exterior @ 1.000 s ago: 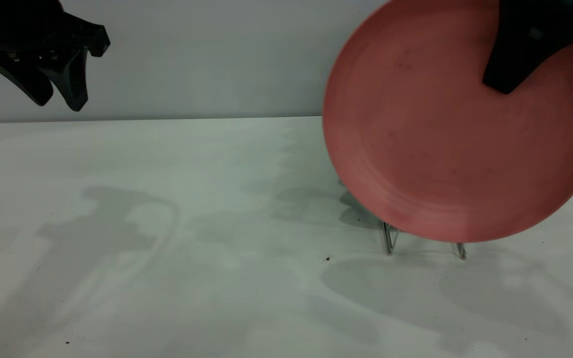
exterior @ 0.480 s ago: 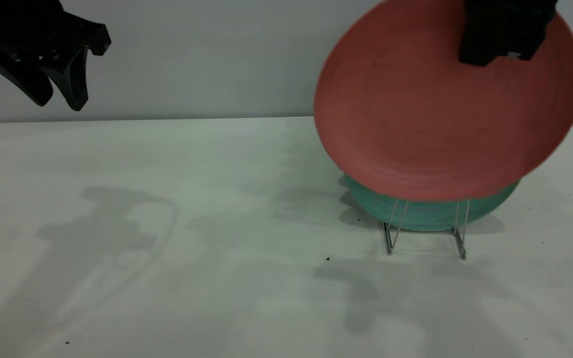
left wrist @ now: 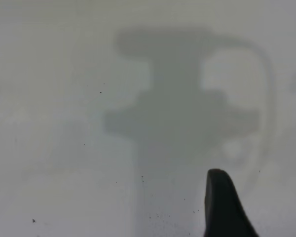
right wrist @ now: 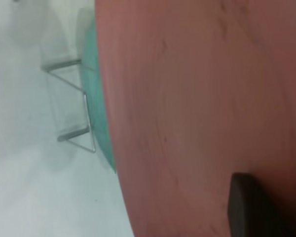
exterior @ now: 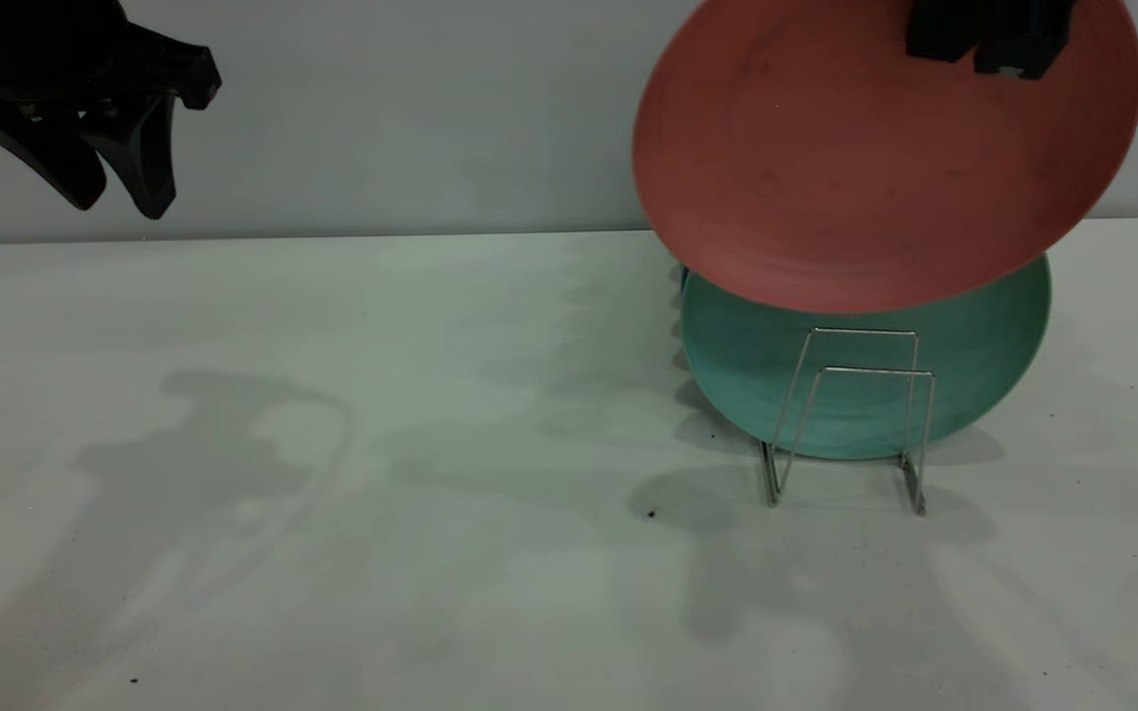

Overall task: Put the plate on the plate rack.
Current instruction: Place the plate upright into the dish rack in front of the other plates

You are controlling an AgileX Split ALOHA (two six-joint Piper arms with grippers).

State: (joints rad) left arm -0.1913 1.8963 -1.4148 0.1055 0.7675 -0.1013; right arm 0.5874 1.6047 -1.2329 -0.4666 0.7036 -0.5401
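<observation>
The plate (exterior: 875, 168) is held high in the air at the right of the exterior view, its salmon-pink face turned toward the camera and tipped slightly, faint dark scuffs scattered across it. Its upper rim is clamped by the right gripper (exterior: 989, 39), whose dark fingers are pressed against the plate's top edge at the frame's upper border; in the right wrist view one black finger (right wrist: 246, 205) is seen lying flat on the pink surface (right wrist: 202, 113). Directly beneath, and not touched by the plate, the plate rack (exterior: 851, 415) is seen standing on the table (exterior: 332, 494), its thin silver loops upright and its two feet planted on the white surface. A teal-green plate (exterior: 974, 355) is already lodged in the rack behind the front loops, its upper part hidden behind the lower edge of the pink plate. A sliver of blue is glimpsed at the teal plate's left edge, possibly another plate, though too little is shown to be sure. From the right wrist view the rack (right wrist: 71, 106) and the teal plate (right wrist: 101, 118) are caught edge-on past the pink rim. Far off, at the upper left, the left gripper (exterior: 115, 197) is parked above the table, its fingers spread apart, with nothing between them.
</observation>
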